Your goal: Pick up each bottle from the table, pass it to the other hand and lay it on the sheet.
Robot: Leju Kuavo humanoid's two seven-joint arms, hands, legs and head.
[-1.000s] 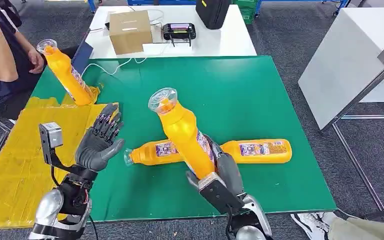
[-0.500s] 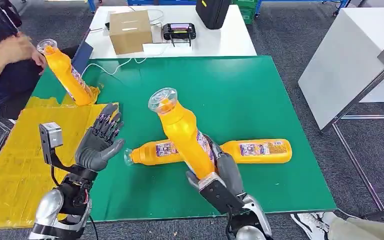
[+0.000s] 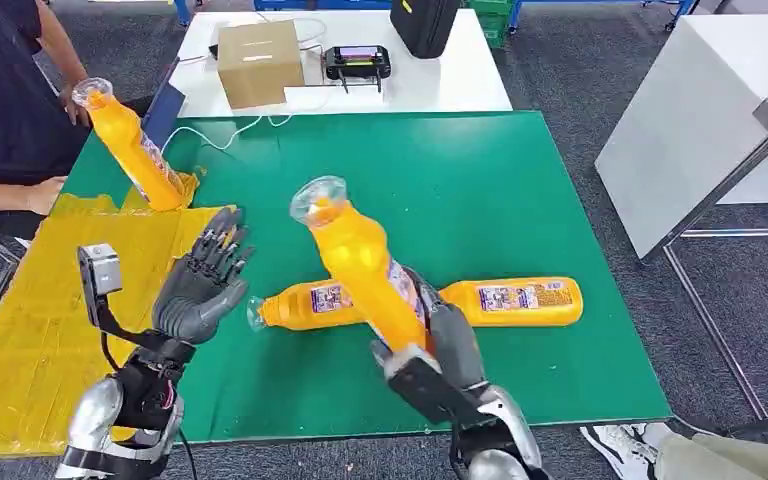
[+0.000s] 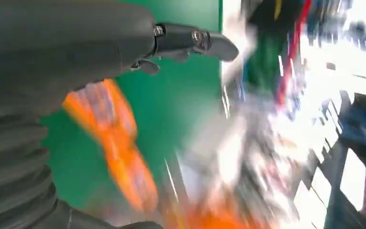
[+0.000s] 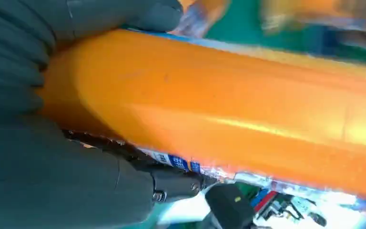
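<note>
1. The right hand (image 3: 438, 345) grips an orange bottle (image 3: 360, 262) by its lower body, fingers wrapped around it. The bottle is lifted off the green table (image 3: 520, 190) and tilts up and away to the left, its clear cap at the top end.
2. In the right wrist view the same bottle (image 5: 248, 114) lies across the palm, with the thumb over one side and the darker fingers (image 5: 181, 183) closed under the label edge.
3. The left hand (image 3: 203, 280) holds nothing — palm raised, fingers spread and pointing upward. It hovers above the table's near left part, just beside the edge of the yellow sheet (image 3: 30, 330), and stands apart from the held bottle, whose cap leans toward it.
4. Two more orange bottles lie flat on the table behind the raised one: the left lying bottle (image 3: 305, 304) has its cap toward the open hand, and the right lying bottle (image 3: 520, 301) stretches out to the right.
5. A fourth bottle (image 3: 130, 145) stands tilted at the far corner of the sheet, where a person's hand (image 3: 78, 100) rests at the sheet's edge.
6. The left wrist view is blurred — a smeared orange shape on green, and one dark finger (image 4: 195, 40) stretched out straight.
7. Beyond the green table, a white table (image 3: 460, 85) carries a cardboard box (image 3: 260, 62).
</note>
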